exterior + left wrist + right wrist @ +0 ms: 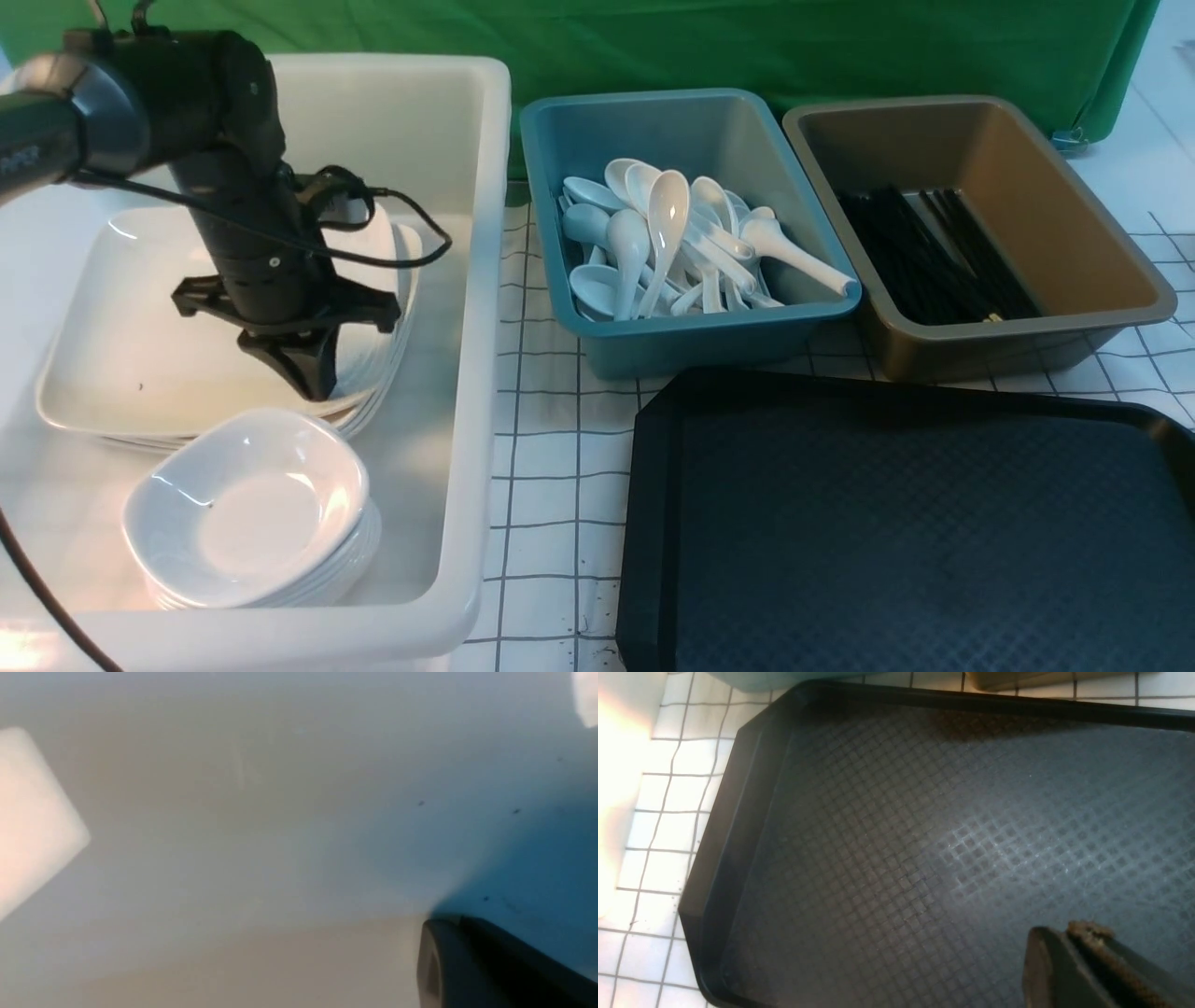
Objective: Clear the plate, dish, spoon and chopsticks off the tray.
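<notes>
The left gripper (pixel 308 378) hangs low over the stacked plate (pixel 112 364) in the white tub (pixel 485 280), far left; its opening is unclear. The plate looks heavy, slick and breakable, best gripped by its rim. The black tray (pixel 653 523) on the right looks bare.

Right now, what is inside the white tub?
The white tub holds stacked square plates and small dishes. The left gripper covers part of the plates.
</notes>
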You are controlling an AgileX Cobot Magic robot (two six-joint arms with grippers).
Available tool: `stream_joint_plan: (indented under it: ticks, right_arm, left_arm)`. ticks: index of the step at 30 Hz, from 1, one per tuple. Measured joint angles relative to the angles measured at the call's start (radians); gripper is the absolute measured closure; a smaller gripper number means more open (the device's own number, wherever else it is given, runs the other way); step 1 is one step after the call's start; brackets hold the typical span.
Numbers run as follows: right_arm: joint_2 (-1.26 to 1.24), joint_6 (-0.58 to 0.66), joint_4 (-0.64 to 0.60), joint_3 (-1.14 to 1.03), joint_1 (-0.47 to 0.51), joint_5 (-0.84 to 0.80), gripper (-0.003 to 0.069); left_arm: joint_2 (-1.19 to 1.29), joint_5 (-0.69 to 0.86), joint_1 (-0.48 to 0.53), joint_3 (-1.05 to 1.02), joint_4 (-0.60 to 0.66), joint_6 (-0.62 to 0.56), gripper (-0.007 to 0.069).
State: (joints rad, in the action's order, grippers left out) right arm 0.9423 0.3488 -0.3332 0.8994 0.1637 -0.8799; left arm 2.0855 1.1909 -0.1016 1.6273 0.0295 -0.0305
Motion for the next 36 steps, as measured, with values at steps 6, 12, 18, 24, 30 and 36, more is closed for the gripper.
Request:
stream_joint_plan:
  ticks: [6,12,18,24,30,36]
  right_arm:
    - [0.000,0.000,0.000,0.000,0.000,-0.002,0.0563]
    - [0.000,0.000,0.000,0.000,0.000,-0.002,0.0560]
    - [0.000,0.000,0.000,0.000,0.000,-0.002,0.0558]
    - [0.000,0.000,0.000,0.000,0.000,-0.021,0.0561]
    - [0.000,0.012,0.000,0.000,-0.131,-0.022,0.0629]
    - [-0.002,0.085,0.000,0.000,-0.375,-0.008,0.0629]
  left_arm:
    - [-0.016,0.018,0.008,-0.016,-0.055,0.000,0.0585]
    - [-0.105,0.022,0.017,-0.018,-0.134,0.009,0.0583]
    - [-0.245,0.023,0.110,-0.018,-0.084,0.016,0.0583]
    - [-0.383,0.024,0.193,-0.065,-0.029,0.024,0.0583]
    - [-0.527,0.030,0.231,-0.198,-0.014,0.019,0.0583]
    - [-0.558,0.036,0.231,-0.237,0.042,-0.025,0.0583]
